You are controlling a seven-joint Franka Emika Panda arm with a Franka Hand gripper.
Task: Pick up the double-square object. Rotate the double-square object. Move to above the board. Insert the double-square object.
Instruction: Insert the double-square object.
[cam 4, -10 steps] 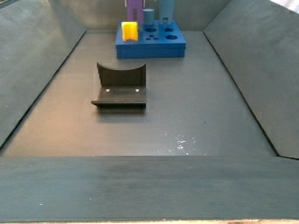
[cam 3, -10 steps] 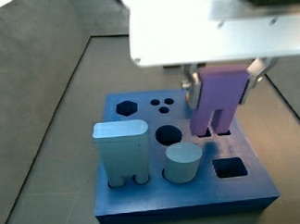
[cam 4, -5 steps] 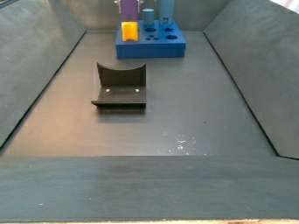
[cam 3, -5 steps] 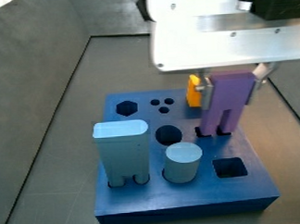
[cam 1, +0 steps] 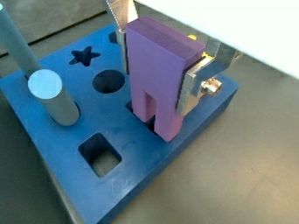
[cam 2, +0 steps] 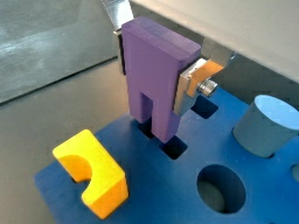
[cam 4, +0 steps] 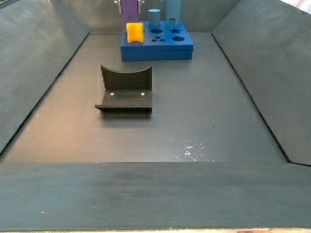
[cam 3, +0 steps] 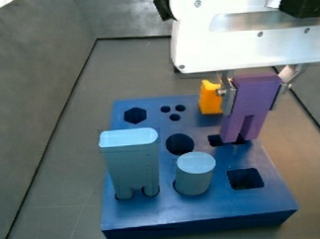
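Note:
The double-square object (cam 1: 158,83) is a lavender slab with two legs, standing upright between the silver fingers of my gripper (cam 1: 158,61), which is shut on its upper part. It shows the same way in both wrist views (cam 2: 152,79). Its legs reach down to the small square holes near the edge of the blue board (cam 1: 140,171). I cannot tell how deep they sit. In a side view the gripper (cam 3: 252,84) holds the object (cam 3: 251,108) over the board's (cam 3: 153,219) right side. Far off, the object (cam 4: 127,7) is cut by the frame's edge above the board (cam 4: 173,51).
On the board stand a yellow notched block (cam 2: 93,171), a tall light-blue block (cam 3: 129,162) and a pale cylinder (cam 3: 195,173). Open holes include a hexagon (cam 3: 132,116), a round one (cam 3: 181,144) and a square one (cam 3: 247,178). The dark fixture (cam 4: 125,88) stands mid-floor.
The gripper has carried the lavender object slightly to the right in the side view, still over the board's right side. It stays gripped.

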